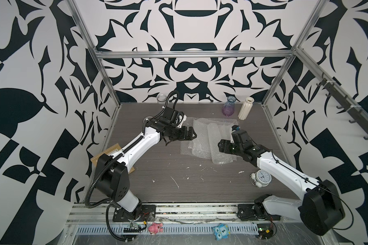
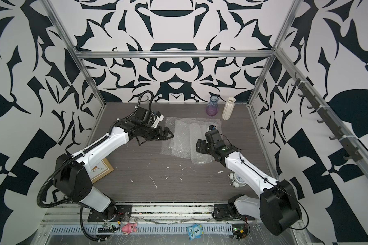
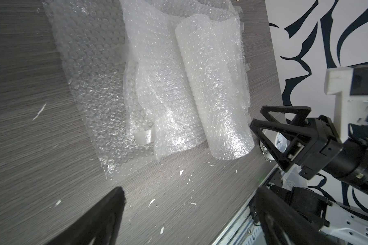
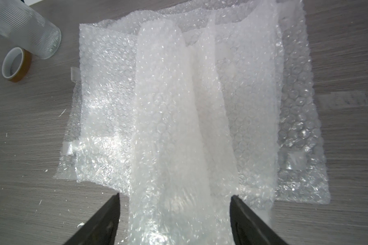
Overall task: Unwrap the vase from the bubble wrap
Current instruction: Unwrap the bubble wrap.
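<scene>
Flat sheets of bubble wrap (image 1: 198, 135) (image 2: 179, 137) lie overlapped mid-table. On them rests a rolled tube of bubble wrap (image 1: 214, 133) (image 3: 217, 95) (image 4: 168, 127). The vase is hidden; I cannot tell what the tube holds. My right gripper (image 1: 220, 146) (image 2: 198, 145) (image 4: 174, 195) is open at the tube's near end, a finger on either side, with a gap showing beside one finger. My left gripper (image 1: 194, 134) (image 2: 171, 135) (image 3: 190, 188) is open above bare table at the left edge of the sheets, holding nothing.
A purple glass vessel (image 1: 228, 109) and a white ribbed one (image 1: 245, 108) stand at the back right. At the back left are a clear ribbed glass (image 4: 30, 27) and a tape roll (image 4: 16, 64). An alarm clock (image 1: 261, 177) sits under the right arm, a picture frame (image 1: 113, 152) under the left.
</scene>
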Available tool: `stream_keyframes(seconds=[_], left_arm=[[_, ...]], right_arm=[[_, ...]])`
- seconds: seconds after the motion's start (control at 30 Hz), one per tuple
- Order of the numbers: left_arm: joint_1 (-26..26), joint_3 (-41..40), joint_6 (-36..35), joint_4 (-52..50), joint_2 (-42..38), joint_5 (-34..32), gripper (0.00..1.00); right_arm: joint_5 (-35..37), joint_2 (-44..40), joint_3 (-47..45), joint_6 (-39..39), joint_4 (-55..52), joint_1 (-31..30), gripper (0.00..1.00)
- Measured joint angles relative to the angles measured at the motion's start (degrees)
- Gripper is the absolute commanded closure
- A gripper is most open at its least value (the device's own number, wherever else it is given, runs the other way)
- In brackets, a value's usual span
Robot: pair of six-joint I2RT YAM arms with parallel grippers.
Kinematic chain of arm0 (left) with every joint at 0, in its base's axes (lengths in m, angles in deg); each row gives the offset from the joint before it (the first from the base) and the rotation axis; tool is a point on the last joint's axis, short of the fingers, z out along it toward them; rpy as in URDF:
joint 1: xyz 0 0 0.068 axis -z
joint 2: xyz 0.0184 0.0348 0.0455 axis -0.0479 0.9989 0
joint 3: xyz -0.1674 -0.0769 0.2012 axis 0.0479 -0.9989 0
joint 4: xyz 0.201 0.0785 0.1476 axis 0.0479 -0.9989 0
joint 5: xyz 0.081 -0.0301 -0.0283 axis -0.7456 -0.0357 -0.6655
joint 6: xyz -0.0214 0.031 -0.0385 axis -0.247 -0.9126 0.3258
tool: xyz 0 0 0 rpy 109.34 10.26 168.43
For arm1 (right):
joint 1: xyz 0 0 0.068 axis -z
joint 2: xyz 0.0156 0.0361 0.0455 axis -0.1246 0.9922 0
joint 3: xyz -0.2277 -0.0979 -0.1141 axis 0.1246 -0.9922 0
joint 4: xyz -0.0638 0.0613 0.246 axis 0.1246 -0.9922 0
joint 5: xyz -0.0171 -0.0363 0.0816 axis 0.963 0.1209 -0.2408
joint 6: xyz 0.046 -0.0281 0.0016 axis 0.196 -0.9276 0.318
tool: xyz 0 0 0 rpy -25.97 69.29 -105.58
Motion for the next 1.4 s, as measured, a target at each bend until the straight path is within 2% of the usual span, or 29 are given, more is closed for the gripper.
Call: stream_keyframes(seconds=[0.5, 0.9, 1.4], left_arm=[[0.6, 0.0, 0.6, 0.0, 1.0, 0.5, 0.01], [1.0, 0.0, 1.2, 0.1, 2.5, 0.7, 0.01], [1.0, 0.0, 1.7, 0.4, 2.5, 1.4, 0.01]], right_arm=[[3.3, 4.9, 3.7, 3.3, -0.8, -0.2, 0.22], [3.9, 5.3, 3.8, 9.2, -1.3, -0.5, 0.24], [3.9, 5.6, 4.6, 10.7, -2.0, -0.7, 0.25]])
